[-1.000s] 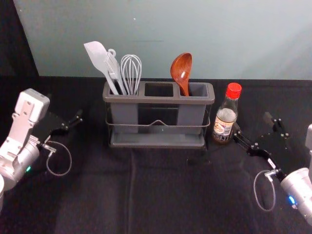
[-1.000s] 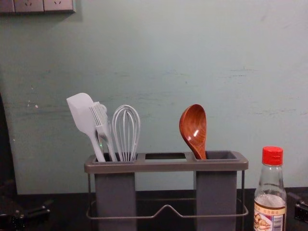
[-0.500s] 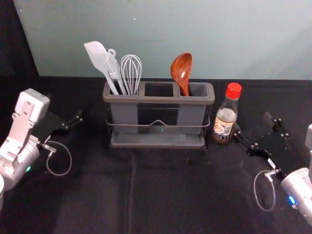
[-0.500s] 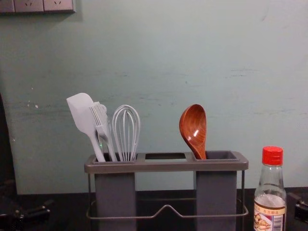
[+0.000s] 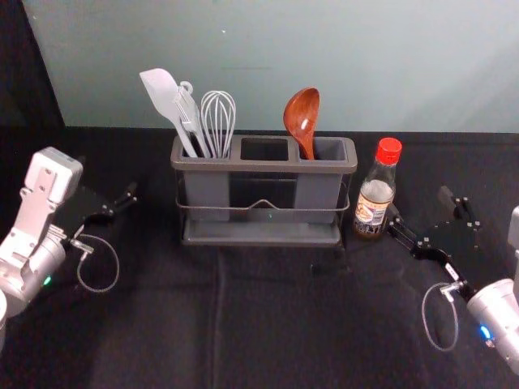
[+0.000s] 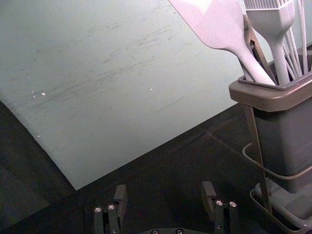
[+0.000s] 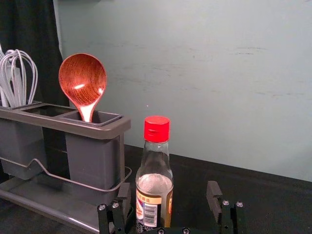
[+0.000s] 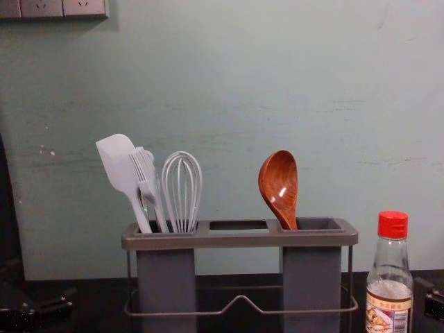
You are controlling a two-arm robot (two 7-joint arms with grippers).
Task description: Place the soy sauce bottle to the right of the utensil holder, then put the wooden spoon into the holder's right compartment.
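Note:
The soy sauce bottle (image 5: 375, 194), red-capped, stands upright just right of the grey utensil holder (image 5: 263, 164). The wooden spoon (image 5: 302, 117) rests bowl-up in the holder's right compartment; in the chest view the spoon (image 8: 279, 187) leans slightly left. My right gripper (image 5: 419, 204) is open at the bottle's right, one fingertip close beside it; in its wrist view the right gripper (image 7: 168, 189) has the bottle (image 7: 155, 183) beyond its parted fingers, nearer one of them. Off to the holder's left, my left gripper (image 5: 107, 180) is parked; in its wrist view the left gripper (image 6: 164, 190) is open and holds nothing.
A white spatula (image 5: 166, 97), a brush (image 8: 149, 187) and a whisk (image 5: 218, 121) stand in the holder's left compartment. Behind the black-covered table (image 5: 268, 324) rises a pale green wall (image 5: 268, 57). The holder's wire rail (image 8: 243, 300) runs along its front.

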